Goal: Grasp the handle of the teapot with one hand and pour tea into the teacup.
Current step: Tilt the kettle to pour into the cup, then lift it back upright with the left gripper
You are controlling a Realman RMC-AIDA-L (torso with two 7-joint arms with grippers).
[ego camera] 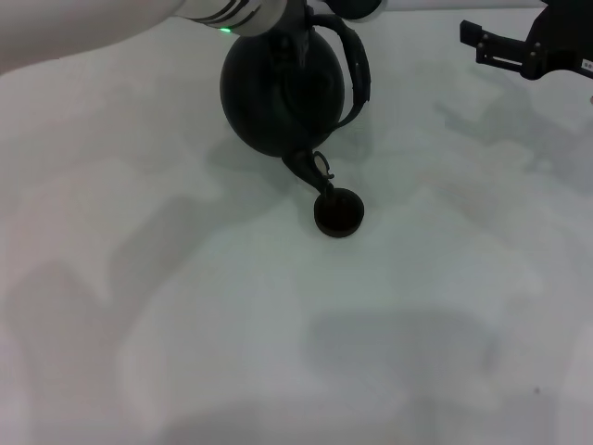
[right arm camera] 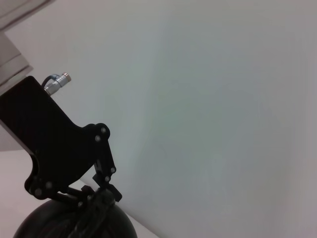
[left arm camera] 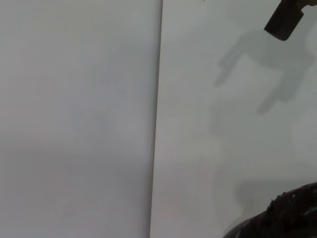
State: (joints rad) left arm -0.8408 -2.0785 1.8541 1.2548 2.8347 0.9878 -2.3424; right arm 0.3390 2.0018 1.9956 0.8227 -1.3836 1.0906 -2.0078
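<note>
The matte black teapot (ego camera: pixel 278 93) is being held tilted by its handle (ego camera: pixel 352 65), clamped in the left gripper (right arm camera: pixel 94 196), spout over the teacup (ego camera: pixel 337 212); cup contents cannot be told. The right gripper (ego camera: pixel 482 42) is being kept aside.

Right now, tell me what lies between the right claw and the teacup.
Only bare white table lies between the right claw and the teacup, per the head view.

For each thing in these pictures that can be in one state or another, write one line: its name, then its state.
teapot: tilted, spout down over the cup.
handle: gripped by the left gripper.
teacup: upright on the table, right under the spout; contents cannot be told.
left gripper: shut on the handle.
right gripper: off to the side, holding nothing.
</note>
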